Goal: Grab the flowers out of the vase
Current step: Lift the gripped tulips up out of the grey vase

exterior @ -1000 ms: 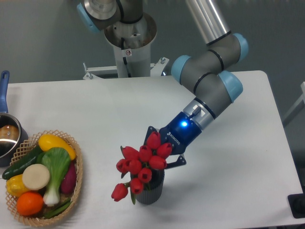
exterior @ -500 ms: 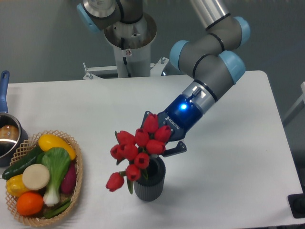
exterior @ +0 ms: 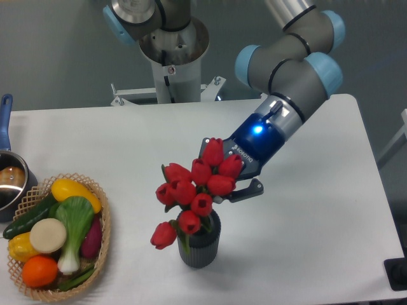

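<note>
The gripper (exterior: 224, 179) pinches the flowers (exterior: 194, 190), their stems reaching into the vase (exterior: 200, 247). A wicker basket (exterior: 102, 244) of toy vegetables (exterior: 60, 232) sits well apart at the left, beside a pot (exterior: 9, 181).

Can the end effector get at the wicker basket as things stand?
Probably not yet: the end effector is buried in the flowers over the vase, apparently holding them; the basket sits unobstructed.

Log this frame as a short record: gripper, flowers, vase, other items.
gripper: gripper behind the bunch, fingertips hidden by blooms; grip cannot be confirmed
flowers: flowers, red tulips, stems still reaching into the vase
vase: vase, dark ribbed cylinder, upright on the table
other items: wicker basket of toy produce at left; pot at left edge
</note>
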`<state>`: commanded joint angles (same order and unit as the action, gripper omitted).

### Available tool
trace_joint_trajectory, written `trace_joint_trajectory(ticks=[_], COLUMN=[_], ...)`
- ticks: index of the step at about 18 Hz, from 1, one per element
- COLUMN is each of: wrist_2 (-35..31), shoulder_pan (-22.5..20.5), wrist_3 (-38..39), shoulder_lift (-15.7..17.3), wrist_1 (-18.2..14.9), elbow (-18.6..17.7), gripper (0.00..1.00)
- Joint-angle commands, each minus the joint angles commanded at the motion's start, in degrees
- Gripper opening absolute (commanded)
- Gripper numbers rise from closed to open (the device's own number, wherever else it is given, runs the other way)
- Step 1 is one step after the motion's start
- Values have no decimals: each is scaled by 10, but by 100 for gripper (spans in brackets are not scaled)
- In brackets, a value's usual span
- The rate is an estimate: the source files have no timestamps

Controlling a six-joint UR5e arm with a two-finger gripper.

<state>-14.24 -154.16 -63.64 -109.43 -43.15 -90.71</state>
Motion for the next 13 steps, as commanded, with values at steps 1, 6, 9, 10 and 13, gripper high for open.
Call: trace_joint_trajectory(ticks=[1, 6, 9, 10, 13], wrist_2=[1, 1, 11, 14, 13], shoulder_pan=[-1, 1, 3, 2, -3], wrist_3=[9, 49, 58, 61, 61], shoulder_lift=[4, 22, 29, 30, 32], wrist_1=[0, 0, 0, 0, 0], elbow=[4, 17, 19, 20, 23], gripper=[0, 0, 0, 0, 0])
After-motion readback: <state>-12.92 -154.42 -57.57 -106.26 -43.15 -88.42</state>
